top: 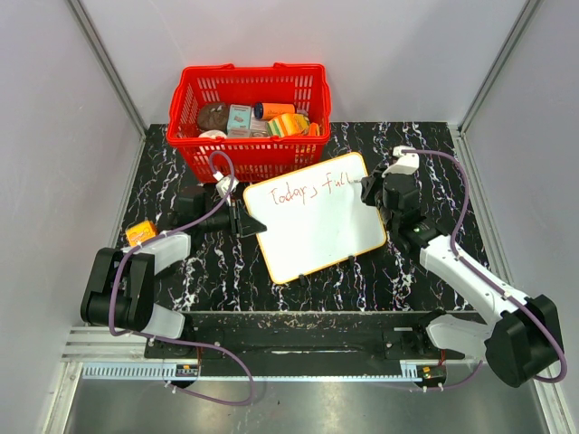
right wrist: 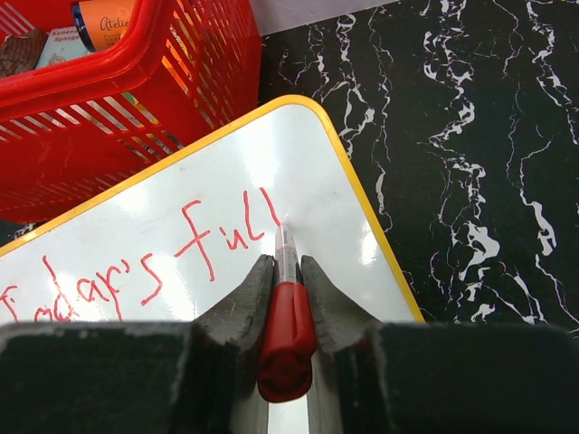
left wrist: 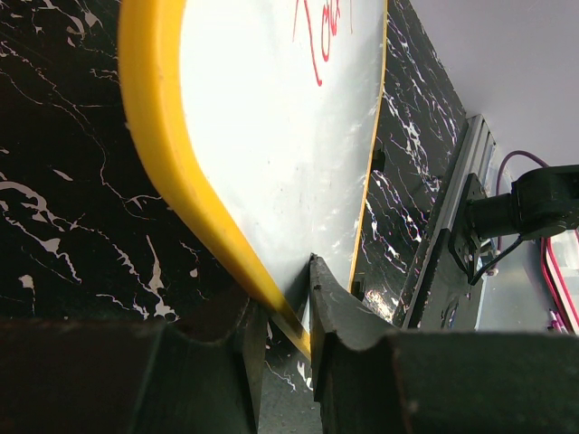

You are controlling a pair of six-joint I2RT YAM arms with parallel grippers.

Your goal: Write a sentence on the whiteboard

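The whiteboard (top: 317, 226) lies tilted on the black marbled table, its white face edged in orange-yellow. Red lettering (top: 303, 193) along its top reads "Today's full"; it also shows in the right wrist view (right wrist: 181, 258). My left gripper (left wrist: 288, 316) is shut on the whiteboard's left rim (left wrist: 163, 154). My right gripper (right wrist: 288, 271) is shut on a red marker (right wrist: 288, 339), whose tip touches the board just at the end of the last "l". In the top view the right gripper (top: 373, 192) sits over the board's upper right corner.
A red basket (top: 251, 117) with several items stands right behind the board and fills the upper left of the right wrist view (right wrist: 118, 99). A small orange object (top: 139, 233) lies at the table's left edge. White walls enclose the table.
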